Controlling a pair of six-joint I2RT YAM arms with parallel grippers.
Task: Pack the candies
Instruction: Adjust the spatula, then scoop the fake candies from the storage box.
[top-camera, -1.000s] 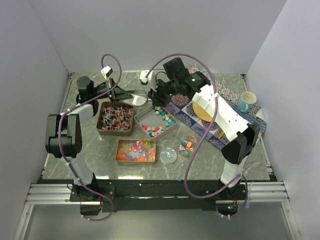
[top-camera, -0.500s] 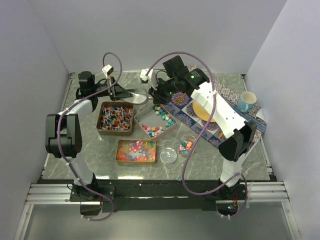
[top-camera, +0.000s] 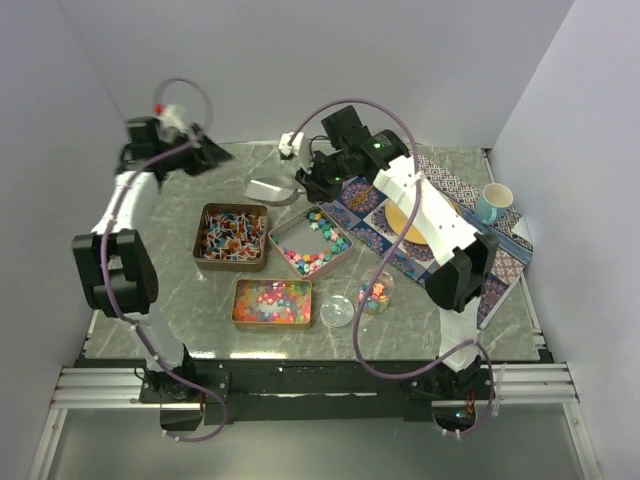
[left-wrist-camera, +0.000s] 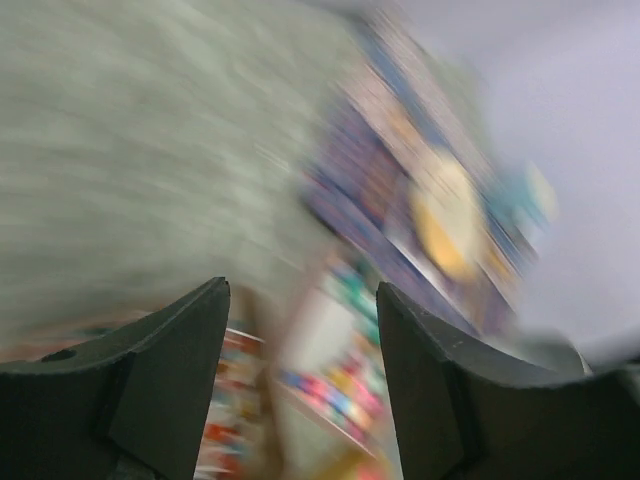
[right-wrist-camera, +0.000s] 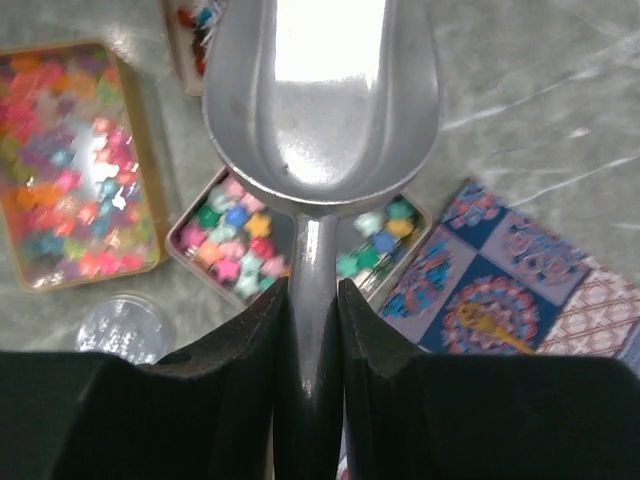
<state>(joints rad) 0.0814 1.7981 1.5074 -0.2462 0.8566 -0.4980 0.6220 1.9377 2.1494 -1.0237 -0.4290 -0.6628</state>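
Note:
My right gripper (top-camera: 311, 184) (right-wrist-camera: 313, 290) is shut on the handle of a metal scoop (top-camera: 270, 188) (right-wrist-camera: 320, 90), whose empty bowl hangs above the table behind the tins. Below it lie pastel star candies (top-camera: 312, 245) (right-wrist-camera: 235, 250) in a copper tin. Wrapped stick sweets (top-camera: 230, 237) fill the left tin, and glossy gummy candies fill the front tin. A clear jar (top-camera: 375, 292) holds a few candies. My left gripper (top-camera: 205, 155) (left-wrist-camera: 303, 295) is raised at the back left, open and empty; its view is blurred.
The jar's clear lid (top-camera: 338, 312) (right-wrist-camera: 120, 325) lies beside the jar. A patterned mat (top-camera: 450, 190) (right-wrist-camera: 510, 290) on the right carries a yellow plate (top-camera: 408, 220). A pale blue mug (top-camera: 492, 203) stands at the far right.
The left gripper has let go of the scoop, opened, and swung up to the back left. The right gripper has closed on the scoop's handle and now carries it alone.

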